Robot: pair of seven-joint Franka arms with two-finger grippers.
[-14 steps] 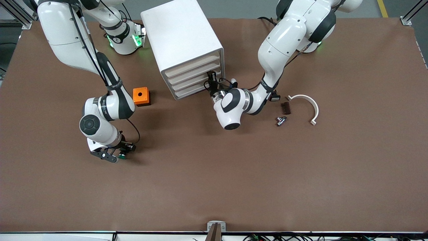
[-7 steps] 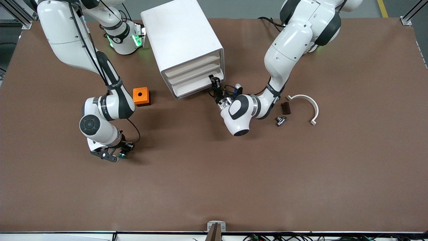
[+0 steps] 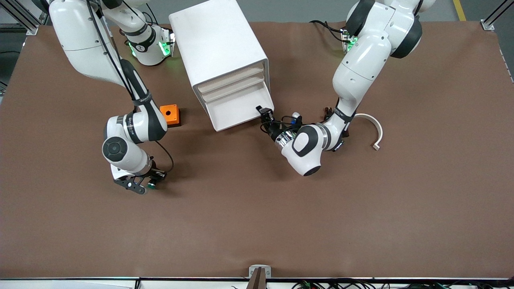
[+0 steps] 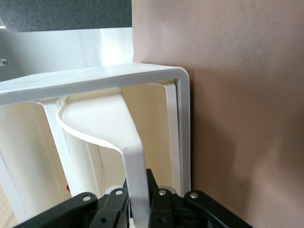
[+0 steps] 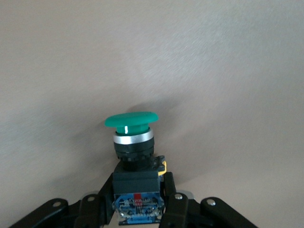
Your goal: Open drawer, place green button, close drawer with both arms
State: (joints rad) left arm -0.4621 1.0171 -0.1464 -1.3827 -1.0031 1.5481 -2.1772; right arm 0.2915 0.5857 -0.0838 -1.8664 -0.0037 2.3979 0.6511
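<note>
Front view: high camera across desk, faces both arm bases, takes in whole desk. Left wrist view: very close, looks along left hand into cabinet; same cabinet seen whole in front view. Right wrist view: close, looks past right hand at button over desk; front view shares it.

Brown table carries cabinet, orange cube, white arc.
</note>
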